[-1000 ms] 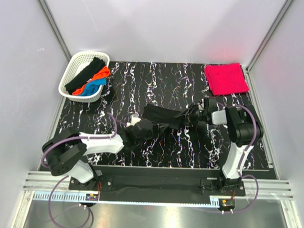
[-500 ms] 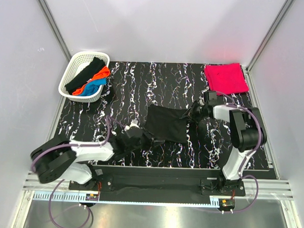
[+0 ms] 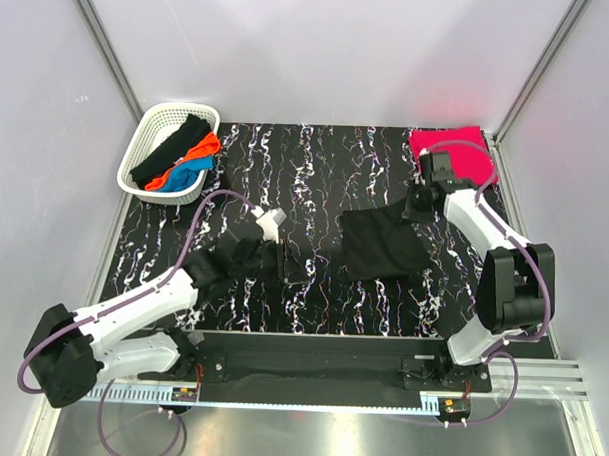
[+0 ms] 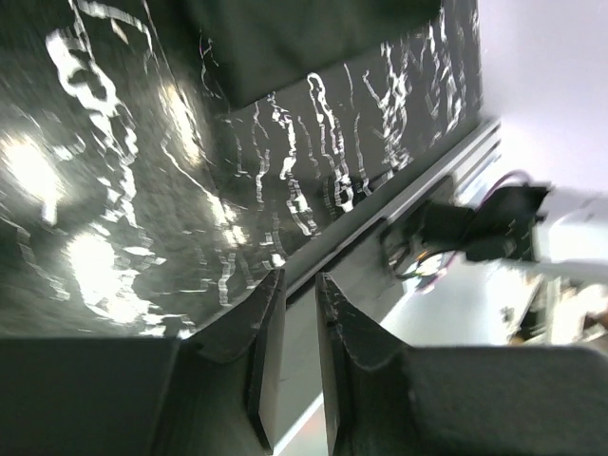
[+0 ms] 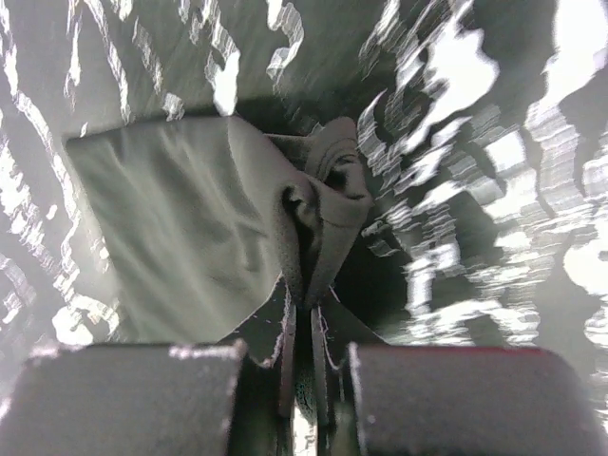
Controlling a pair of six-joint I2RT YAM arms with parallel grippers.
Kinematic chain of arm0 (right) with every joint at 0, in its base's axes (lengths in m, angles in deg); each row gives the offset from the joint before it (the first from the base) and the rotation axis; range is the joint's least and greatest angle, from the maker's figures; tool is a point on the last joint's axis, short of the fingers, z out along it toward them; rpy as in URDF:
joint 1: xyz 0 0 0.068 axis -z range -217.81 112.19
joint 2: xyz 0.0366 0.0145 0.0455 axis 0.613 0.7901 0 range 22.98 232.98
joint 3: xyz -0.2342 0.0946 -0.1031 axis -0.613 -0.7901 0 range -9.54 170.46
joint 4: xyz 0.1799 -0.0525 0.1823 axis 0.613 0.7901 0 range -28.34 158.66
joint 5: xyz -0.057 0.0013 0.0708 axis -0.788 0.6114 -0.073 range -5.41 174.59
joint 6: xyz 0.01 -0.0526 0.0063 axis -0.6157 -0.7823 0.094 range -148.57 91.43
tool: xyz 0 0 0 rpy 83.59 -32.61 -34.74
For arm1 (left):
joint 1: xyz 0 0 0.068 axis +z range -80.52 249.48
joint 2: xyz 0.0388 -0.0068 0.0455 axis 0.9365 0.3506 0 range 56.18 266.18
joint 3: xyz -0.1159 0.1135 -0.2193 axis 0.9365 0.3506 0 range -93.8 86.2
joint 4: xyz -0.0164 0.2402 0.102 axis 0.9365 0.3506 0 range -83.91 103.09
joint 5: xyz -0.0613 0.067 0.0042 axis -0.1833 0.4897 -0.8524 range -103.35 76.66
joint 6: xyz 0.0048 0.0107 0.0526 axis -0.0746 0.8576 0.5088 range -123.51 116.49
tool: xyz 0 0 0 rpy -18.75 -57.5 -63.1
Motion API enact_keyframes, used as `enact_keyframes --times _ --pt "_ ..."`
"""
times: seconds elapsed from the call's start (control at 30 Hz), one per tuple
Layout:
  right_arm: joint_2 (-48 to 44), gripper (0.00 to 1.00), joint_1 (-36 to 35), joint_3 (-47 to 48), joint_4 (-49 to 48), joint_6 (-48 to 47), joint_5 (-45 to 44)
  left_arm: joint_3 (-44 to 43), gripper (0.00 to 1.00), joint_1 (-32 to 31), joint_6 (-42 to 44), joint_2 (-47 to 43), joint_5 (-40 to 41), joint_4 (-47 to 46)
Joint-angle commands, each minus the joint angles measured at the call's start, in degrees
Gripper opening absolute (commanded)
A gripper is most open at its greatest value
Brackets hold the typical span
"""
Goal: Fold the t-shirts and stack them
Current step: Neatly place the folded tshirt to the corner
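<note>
Right tool (image 3: 416, 205) pinched a corner of the black t-shirt (image 3: 380, 246), near the folded red t-shirt (image 3: 454, 158); left tool (image 3: 283, 259) stood narrowly parted, empty. Single-corner dragging could undo its folds.

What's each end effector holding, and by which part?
The right end effector pinches the black shirt by a bunched edge; the left end effector holds nothing.

My overhead camera looked steeply down from above and behind both arm bases, taking in the whole marbled tabletop (image 3: 317, 158). The left wrist camera skimmed low toward its near edge, past the left hand (image 4: 299, 285). The right wrist camera sat close over the black t-shirt (image 5: 180, 218), which all three views shared.
</note>
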Motion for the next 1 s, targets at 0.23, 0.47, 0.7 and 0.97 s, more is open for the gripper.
enact_keyframes --times 0.23,0.47,0.7,0.97 --pt "12.6 0.0 2.2 26.7 7.3 -15.5 -19.0 -2.1 0.23 9.6 18.3 2.7 -13.7 5.4" --pt "21.3 0.0 5.0 43.8 8.2 -22.8 -21.4 -2.7 0.21 14.1 22.7 8.7 -17.4 5.4" --pt "28.7 0.0 6.0 58.7 12.9 -28.7 -23.1 -4.1 0.19 16.7 23.8 11.8 -20.2 5.4" --pt "33.7 0.0 6.3 71.4 15.3 -31.3 -22.8 -4.7 0.18 17.6 25.6 14.7 -23.0 5.1"
